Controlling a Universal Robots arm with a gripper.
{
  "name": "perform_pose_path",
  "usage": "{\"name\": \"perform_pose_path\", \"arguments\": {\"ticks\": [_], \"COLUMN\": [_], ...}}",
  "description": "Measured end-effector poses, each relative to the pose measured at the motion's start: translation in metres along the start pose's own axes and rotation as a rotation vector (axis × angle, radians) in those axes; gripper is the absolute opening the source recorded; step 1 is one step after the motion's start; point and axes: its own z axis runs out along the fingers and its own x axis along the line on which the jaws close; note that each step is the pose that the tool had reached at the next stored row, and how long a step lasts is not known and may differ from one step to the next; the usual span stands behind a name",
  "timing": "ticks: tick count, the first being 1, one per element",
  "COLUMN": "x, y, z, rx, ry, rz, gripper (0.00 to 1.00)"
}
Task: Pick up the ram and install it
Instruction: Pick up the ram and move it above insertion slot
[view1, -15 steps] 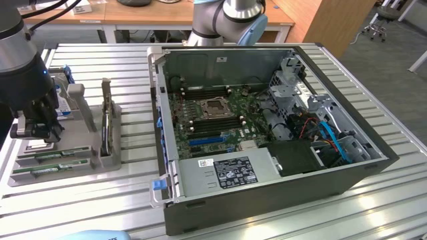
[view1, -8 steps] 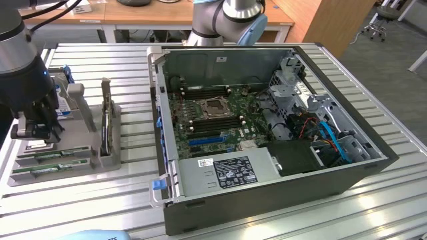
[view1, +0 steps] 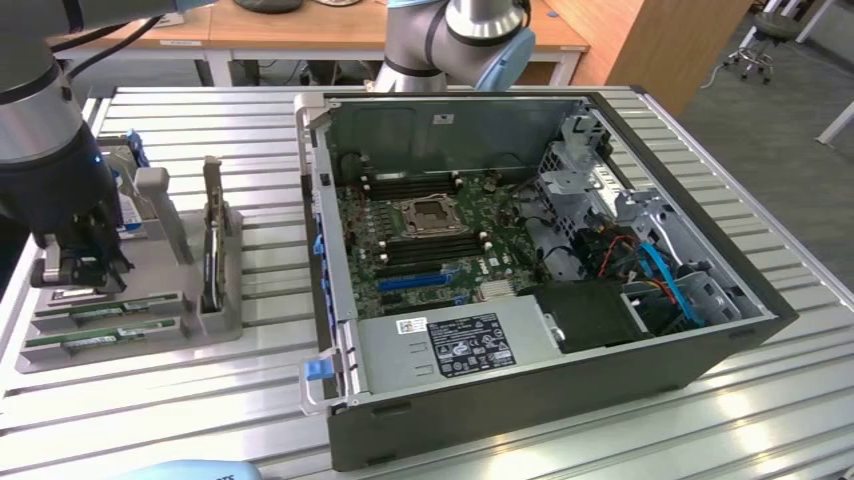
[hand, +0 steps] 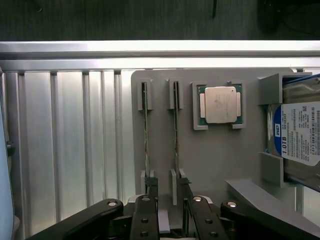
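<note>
Our black gripper, released and empty, astride the thin green ram stick in its grey holder, exterior view's left.

Green ram, grey tray, silver processor, blue-and-white-labelled hard drive.

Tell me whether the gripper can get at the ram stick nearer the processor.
Probably yes: the gripper is open above the tray, its fingers straddling one end of that ram, and nothing covers it. The other stick stands close beside one finger.

Shiny ribbed metal table bears matt plastic holder.
</note>
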Motion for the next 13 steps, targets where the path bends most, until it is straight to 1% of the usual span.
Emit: {"name": "perform_pose_path", "arguments": {"ticks": [4, 8, 13], "x": [0.0001, 0.0002, 0.0046], "y": [-0.0001, -0.0001, 0.0003], "z": [0.0047, 0.0047, 0.0047], "rx": [0.0000, -0.0001, 0.0000], "ry": [0.0000, 0.0001, 0.0000], "rz": [0.000, 0.000, 0.000], "gripper": [0.29, 0.29, 0.29]}}
